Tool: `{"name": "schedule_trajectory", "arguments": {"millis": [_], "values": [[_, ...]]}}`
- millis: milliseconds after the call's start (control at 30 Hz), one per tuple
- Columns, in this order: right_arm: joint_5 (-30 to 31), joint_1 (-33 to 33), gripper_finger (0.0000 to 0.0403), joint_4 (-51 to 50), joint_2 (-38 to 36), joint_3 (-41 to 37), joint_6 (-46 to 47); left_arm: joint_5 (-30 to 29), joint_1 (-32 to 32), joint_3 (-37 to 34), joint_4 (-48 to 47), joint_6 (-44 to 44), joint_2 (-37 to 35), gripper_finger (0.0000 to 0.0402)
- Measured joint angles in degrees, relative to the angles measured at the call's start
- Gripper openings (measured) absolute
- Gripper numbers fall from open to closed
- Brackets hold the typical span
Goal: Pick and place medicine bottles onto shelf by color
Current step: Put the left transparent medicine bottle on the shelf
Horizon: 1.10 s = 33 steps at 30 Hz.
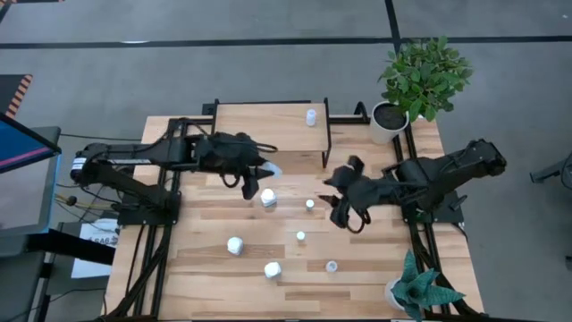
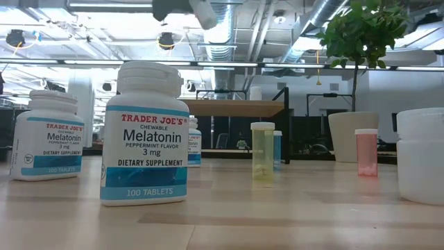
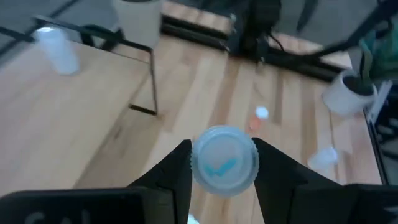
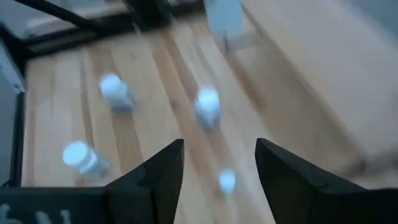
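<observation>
Left tool (image 3: pixel 222 167) is clenched on a white-capped bottle (image 3: pixel 224 160), lifted clear of the surface (image 1: pixel 206 259), presumably bound for the shelf (image 1: pixel 259 125), where one bottle (image 1: pixel 311 117) already stands. Right tool (image 4: pixel 219 163) waits released, empty. Held bottle's label hidden; no colour grouping discernible.

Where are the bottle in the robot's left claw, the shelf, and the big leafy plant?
held bottle (image 3: pixel 224 160), left wrist view, on its round white cap.
shelf (image 1: pixel 264 125), high view, on its bare wooden top.
leafy plant (image 1: pixel 427 73), high view, on its green leaves.
</observation>
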Motion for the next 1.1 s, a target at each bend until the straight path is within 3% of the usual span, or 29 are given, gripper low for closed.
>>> {"name": "schedule_trajectory", "arguments": {"millis": [100, 200, 433, 667, 1100], "values": [[-0.9, -2.5, 0.0223, 5.4, 0.8, 0.0, -10.1, 2.2, -0.5, 2.1, 0.2, 1.7, 2.8, 0.0116], [-2.7, -5.0, 0.0236, 6.9, 1.5, 0.1, -14.3, 3.4, -1.1, 5.1, 0.1, 2.3, 5.1, 0.0111], [-10.9, -9.7, 0.0281, 10.1, 5.3, 0.0, -17.4, 3.4, -1.9, 9.9, 0.0, 4.4, 6.5, 0.0113], [-11.7, -10.4, 0.0320, 17.3, 7.3, 0.1, -23.6, 3.4, -2.0, 10.4, -2.3, 4.1, 6.3, 0.0110], [-14.6, -12.7, 0.0318, 23.4, 8.5, -0.1, -25.3, 3.3, -2.0, 10.4, -3.5, 4.0, 6.3, 0.0113]]}}
